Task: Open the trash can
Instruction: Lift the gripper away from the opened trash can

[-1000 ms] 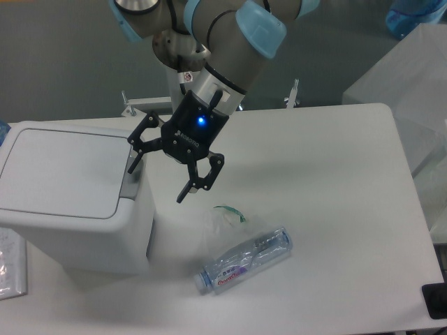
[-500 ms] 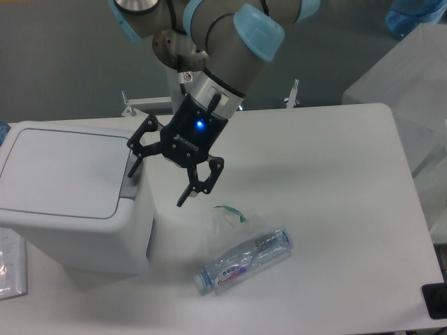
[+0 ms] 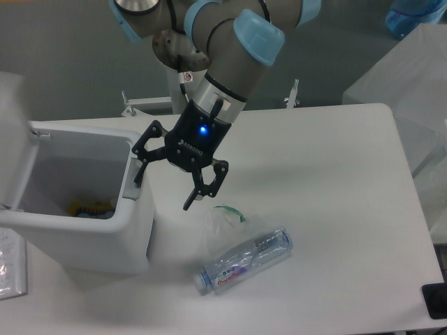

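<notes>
White bin point(image 3: 84, 230) at table's left, lid point(image 3: 15, 132) swung up, inside showing | gripper point(image 3: 171, 174) spread wide, empty, beside the button edge | step: opening looks done | next: lift clear of rim.

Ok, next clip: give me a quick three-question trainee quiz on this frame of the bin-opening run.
1. True or false: the lid of the trash can is down flat over the bin.
2. The plastic bottle lies: A) inside the trash can, B) on the table to the right of the can, C) between the fingers of the gripper.
3. Fill in: the gripper's jaws stand ____.

Key
1. False: the lid is swung up on the left, and the inside shows, with something yellow at the bottom.
2. B
3. open, holding nothing
</notes>
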Tool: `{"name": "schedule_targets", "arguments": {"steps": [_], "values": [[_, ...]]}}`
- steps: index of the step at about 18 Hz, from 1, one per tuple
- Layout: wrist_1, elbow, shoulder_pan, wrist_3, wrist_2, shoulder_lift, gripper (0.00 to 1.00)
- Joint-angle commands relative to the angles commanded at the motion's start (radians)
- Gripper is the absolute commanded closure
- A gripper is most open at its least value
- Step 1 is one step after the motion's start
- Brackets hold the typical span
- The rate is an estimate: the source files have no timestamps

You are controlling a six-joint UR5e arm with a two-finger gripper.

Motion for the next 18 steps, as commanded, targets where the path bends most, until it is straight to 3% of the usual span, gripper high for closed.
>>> {"name": "schedule_targets", "arguments": {"steps": [7, 13, 15, 18], "values": [[0.0, 0.041, 0.003, -0.002, -0.002, 0.014, 0.0], [0.006, 0.127, 0.104, 0.018, 0.009, 0.009, 0.0], [0.006, 0.152, 0.149, 0.037, 0.111, 0.015, 0.0], [-0.003, 0.163, 0.247, 0.177, 0.244, 0.005, 0.0]]}}
